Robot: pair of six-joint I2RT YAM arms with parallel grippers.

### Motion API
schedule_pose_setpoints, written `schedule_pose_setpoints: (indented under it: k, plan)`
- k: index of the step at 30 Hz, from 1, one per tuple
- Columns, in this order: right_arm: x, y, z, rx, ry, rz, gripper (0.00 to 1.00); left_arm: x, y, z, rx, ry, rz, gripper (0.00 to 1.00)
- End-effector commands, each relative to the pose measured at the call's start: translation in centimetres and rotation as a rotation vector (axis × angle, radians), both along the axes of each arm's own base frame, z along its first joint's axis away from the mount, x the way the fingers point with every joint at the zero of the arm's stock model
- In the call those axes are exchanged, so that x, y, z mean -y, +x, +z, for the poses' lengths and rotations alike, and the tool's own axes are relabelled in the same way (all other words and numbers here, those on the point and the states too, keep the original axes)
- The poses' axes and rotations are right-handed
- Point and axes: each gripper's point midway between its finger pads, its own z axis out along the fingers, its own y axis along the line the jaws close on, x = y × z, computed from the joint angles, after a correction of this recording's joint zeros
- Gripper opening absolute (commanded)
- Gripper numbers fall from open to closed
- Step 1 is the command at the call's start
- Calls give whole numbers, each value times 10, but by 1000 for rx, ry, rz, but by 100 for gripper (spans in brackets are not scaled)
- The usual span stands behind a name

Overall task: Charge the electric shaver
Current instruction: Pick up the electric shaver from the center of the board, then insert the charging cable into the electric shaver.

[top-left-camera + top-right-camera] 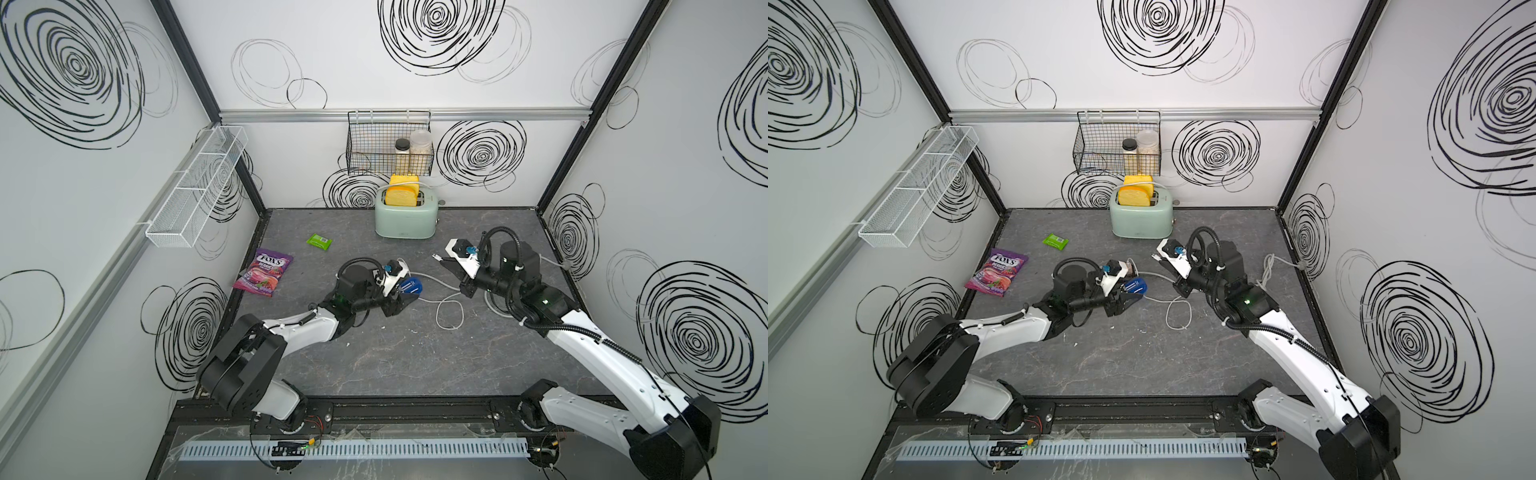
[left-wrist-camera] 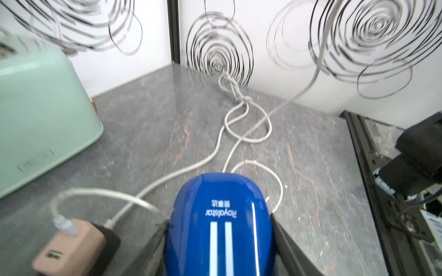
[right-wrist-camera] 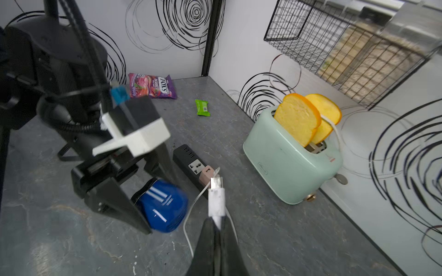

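Nearest the robot's base, well in front of the toaster (image 1: 405,220), a loop of white cable (image 1: 449,316) lies on the grey table (image 1: 374,365). Just beyond the loop, closer to the toaster and a little toward the left wall, the left gripper (image 1: 402,296) grasps the electric shaver (image 1: 410,286). In the left wrist view a black finger (image 2: 287,246) presses against each flank of the glossy blue body (image 2: 218,227). In the right wrist view the electric shaver (image 3: 165,208) is blurred and is held up in the air, clear of the table.

In front of the toaster's right corner, the right gripper (image 3: 216,223) is clenched on a white plug (image 3: 216,198). The plug's metal tip sticks out toward the black power strip (image 3: 189,160). The strip lies flat between the shaver and the toaster. A pinkish charger cube (image 3: 207,173) sits on the strip, and a cable end meets the cube.

Farther toward the left wall from the toaster, a purple candy bag (image 1: 264,272) lies flat. A green packet (image 1: 319,241) lies between the bag and the toaster, apart from both.

The mint-green toaster stands at the back wall with two yellow bread slices (image 1: 401,193) upright in its slots. Above it, a black wire basket (image 1: 365,145) hangs on the wall and holds two jars (image 1: 411,147).
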Motion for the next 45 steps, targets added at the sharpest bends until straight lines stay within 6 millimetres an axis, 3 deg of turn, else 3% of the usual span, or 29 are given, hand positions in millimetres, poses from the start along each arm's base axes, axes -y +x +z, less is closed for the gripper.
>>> schedule_pose_setpoints:
  k: [1, 5, 12, 17, 25, 45]
  plan:
    - [-2, -19, -16, -143, -50, 67, 0, -5, -13, 35, 74, -24, -158, 0]
    - [-2, -25, -16, -130, -70, 95, 0, -17, -21, 48, 181, 34, -238, 0]
    - [-15, -49, -40, -173, -215, 184, 0, -31, -52, 39, 316, 87, -372, 0]
    - [-31, -62, -42, -177, -236, 252, 0, -36, -70, 41, 375, 45, -450, 0]
    - [-41, -74, -51, -195, -258, 298, 0, -34, -71, 38, 375, 51, -484, 0]
    - [-49, -74, -63, -186, -279, 320, 0, -31, -73, 32, 358, 54, -485, 0]
